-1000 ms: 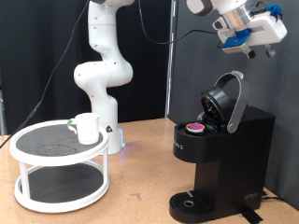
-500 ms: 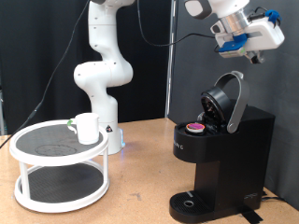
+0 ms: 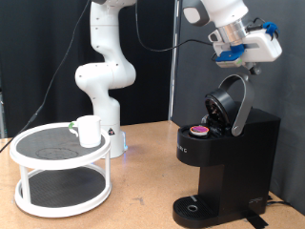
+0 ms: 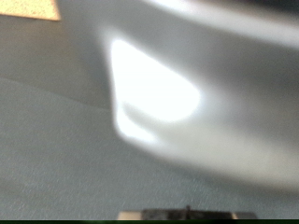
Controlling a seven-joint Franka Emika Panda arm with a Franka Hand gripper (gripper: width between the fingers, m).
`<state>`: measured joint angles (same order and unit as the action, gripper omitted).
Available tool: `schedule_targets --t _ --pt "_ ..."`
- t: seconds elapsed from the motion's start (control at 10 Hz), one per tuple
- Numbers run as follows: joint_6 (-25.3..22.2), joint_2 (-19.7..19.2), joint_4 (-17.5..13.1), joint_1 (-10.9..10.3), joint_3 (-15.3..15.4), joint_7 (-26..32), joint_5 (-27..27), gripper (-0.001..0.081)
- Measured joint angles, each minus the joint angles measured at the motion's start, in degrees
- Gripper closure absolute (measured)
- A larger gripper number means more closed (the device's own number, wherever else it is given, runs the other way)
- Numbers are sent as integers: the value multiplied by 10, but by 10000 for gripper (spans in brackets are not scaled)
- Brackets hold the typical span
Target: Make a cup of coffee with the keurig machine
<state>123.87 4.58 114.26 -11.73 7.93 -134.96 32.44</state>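
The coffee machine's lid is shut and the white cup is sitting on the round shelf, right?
Not quite. The exterior view shows the keurig machine with its lid flipped open, a pod sitting in the holder. The white cup is indeed on the round shelf, and the claw hangs just above the lid.

White arm arched high, gripper (image 3: 250,65) at the exterior view's upper right
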Motion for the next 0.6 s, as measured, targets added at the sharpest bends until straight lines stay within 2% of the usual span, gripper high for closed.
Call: schedule_targets --t 0.6 --pt "0 8 22 4 -1 28 3 802"
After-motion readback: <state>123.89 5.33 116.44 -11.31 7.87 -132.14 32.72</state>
